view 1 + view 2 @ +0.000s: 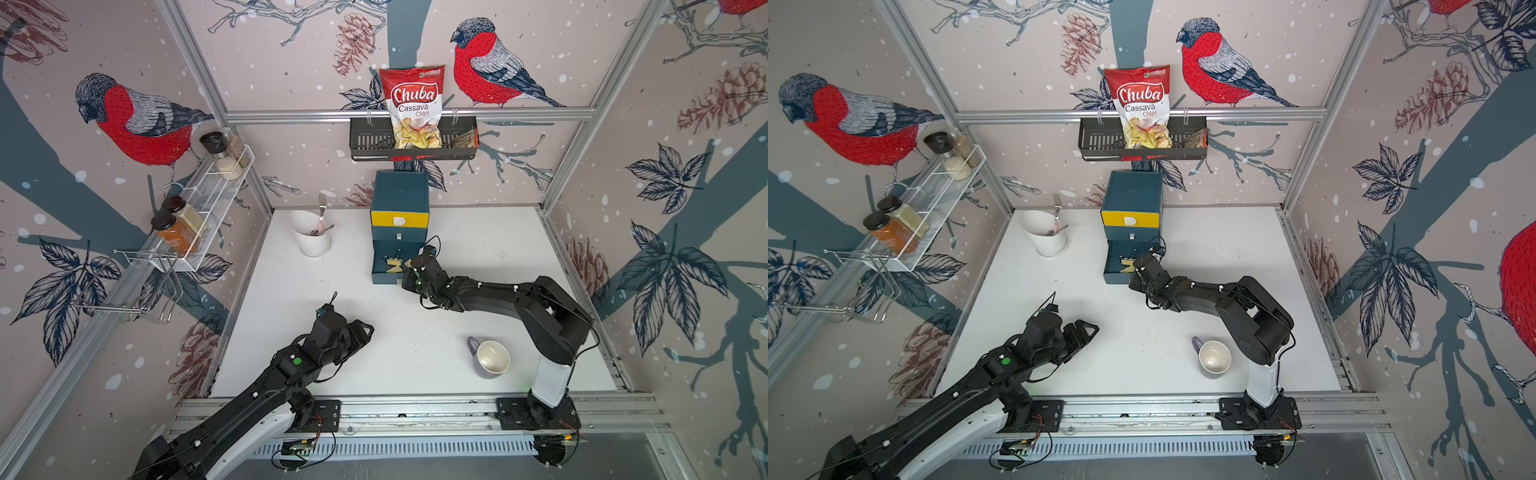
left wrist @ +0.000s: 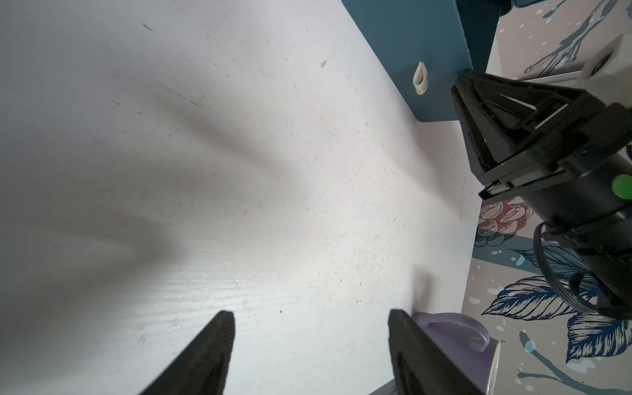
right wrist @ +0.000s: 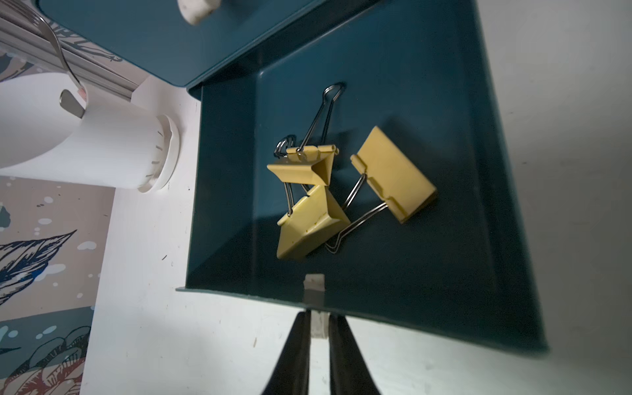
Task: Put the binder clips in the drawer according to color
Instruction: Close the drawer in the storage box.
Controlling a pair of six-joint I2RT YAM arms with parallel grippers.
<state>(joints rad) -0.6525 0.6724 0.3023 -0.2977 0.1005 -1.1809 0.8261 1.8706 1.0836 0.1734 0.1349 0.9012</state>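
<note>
- Dark teal three-drawer chest (image 1: 400, 195): its bottom drawer (image 3: 444, 260) is pulled out; the upper two are shut, contents hidden.
- Left gripper (image 2: 311, 313): well in front of the chest, fingers spread wide, holding nothing.
- Right gripper (image 3: 319, 316): at the open drawer's front, pinched narrow on its small white pull tab (image 3: 314, 281).
- White cutlery pot (image 1: 311, 245): beside the chest.
- Lilac ceramic mug (image 1: 492, 359): well in front of the chest.
- Three yellow metal binder clips (image 3: 393, 178): inside the open drawer.
</note>
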